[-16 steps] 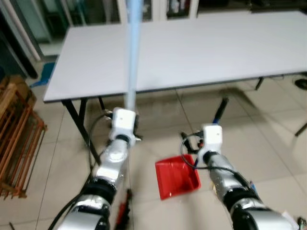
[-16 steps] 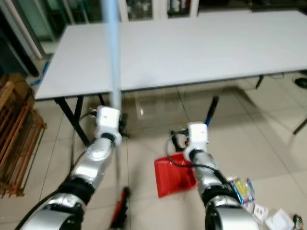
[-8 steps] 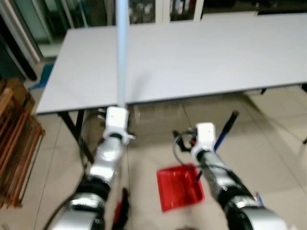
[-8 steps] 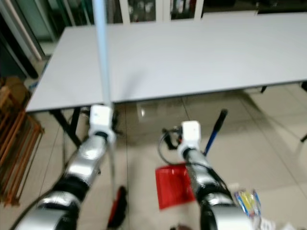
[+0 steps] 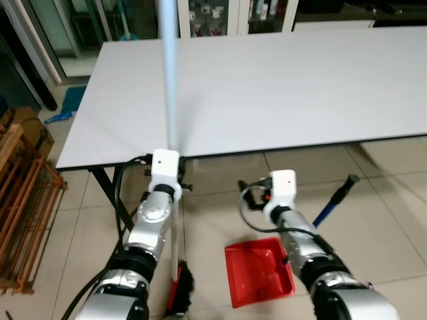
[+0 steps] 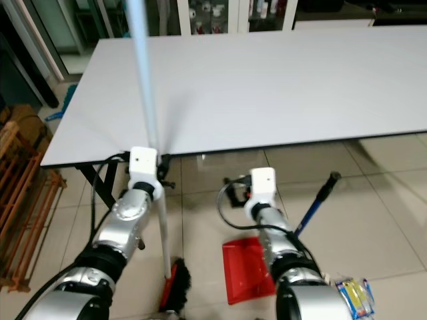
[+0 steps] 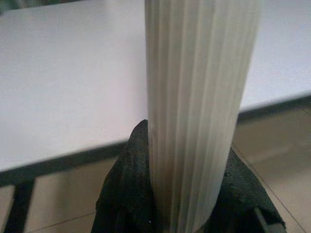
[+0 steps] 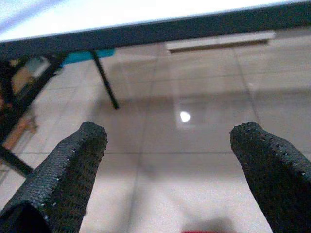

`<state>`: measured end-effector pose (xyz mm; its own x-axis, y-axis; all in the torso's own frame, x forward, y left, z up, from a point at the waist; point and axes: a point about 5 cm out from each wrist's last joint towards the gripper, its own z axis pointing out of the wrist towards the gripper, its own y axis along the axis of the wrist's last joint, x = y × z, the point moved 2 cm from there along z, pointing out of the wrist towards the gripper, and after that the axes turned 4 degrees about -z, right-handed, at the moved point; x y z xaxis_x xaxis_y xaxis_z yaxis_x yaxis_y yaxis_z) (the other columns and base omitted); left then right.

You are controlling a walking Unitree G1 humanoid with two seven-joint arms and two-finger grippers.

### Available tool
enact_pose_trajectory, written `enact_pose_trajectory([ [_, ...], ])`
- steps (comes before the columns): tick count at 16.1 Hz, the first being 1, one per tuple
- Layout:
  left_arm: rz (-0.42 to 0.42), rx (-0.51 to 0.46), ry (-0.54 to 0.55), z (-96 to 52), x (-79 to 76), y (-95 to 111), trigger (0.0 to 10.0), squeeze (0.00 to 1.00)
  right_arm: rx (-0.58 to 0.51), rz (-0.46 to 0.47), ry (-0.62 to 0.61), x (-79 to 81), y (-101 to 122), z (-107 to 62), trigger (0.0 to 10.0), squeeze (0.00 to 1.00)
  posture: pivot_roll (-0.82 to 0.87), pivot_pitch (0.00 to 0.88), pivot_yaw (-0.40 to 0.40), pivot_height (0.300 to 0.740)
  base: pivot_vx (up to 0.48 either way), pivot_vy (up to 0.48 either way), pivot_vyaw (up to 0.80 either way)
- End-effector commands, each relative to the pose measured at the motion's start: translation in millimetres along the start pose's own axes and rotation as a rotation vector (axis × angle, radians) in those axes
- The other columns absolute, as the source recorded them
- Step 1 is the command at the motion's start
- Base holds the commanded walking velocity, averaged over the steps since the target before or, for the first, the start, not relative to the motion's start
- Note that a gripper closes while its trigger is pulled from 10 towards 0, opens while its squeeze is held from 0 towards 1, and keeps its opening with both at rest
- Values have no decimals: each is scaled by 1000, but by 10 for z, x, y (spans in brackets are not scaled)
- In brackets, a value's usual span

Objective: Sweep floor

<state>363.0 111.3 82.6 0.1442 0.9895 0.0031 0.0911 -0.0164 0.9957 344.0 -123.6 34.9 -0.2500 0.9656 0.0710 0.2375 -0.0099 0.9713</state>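
Nearest on the tiled floor, a red dustpan is seen lying flat just beside the right forearm, with its blue, black-tipped handle slanting up and away to the right. To the left of it, the dark bristles and red base of the broom head are seen resting on the floor close beside the left arm. At the lower right corner of the right eye view, a colourful packet is seen on the tiles; what it is cannot be made out.

The pale ribbed broom pole is pinched in the left end effector, its black fingers pressed against the pole on both sides. The pole is carried up past the white wrist block and is cut off by the top edge of the head views. The right end effector is held spread above the floor, nothing lying between its two black fingertips; a sliver of red is cut off at the frame edge between them.

Beyond both arms, the way ahead is barred by a large white counter on dark legs, its near edge running just past the wrists. A wooden slatted rack stands at the far left. Behind the counter, glass-fronted cabinets are seen, their contents too small to tell.
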Motion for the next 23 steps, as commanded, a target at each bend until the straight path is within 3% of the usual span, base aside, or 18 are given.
enact_pose_trajectory([
  [1, -21, -12, -20, -6, -48, 11, 10000, 0, -1, 6, 8, 25, -7, -1, 10000, 0, 56, 32, 18, 740, 0, 0, 0],
  [18, 30, 14, 18, -3, 8, -26, 10000, 0, 11, -36, 56, 103, -40, -7, 10000, 0, 51, 31, 16, 740, 0, -33, 0],
  [23, 33, 19, 32, 0, 29, -29, 10000, 0, 10, -34, 58, 107, -45, -10, 10000, 0, 52, 41, 13, 740, 0, -279, 640],
])
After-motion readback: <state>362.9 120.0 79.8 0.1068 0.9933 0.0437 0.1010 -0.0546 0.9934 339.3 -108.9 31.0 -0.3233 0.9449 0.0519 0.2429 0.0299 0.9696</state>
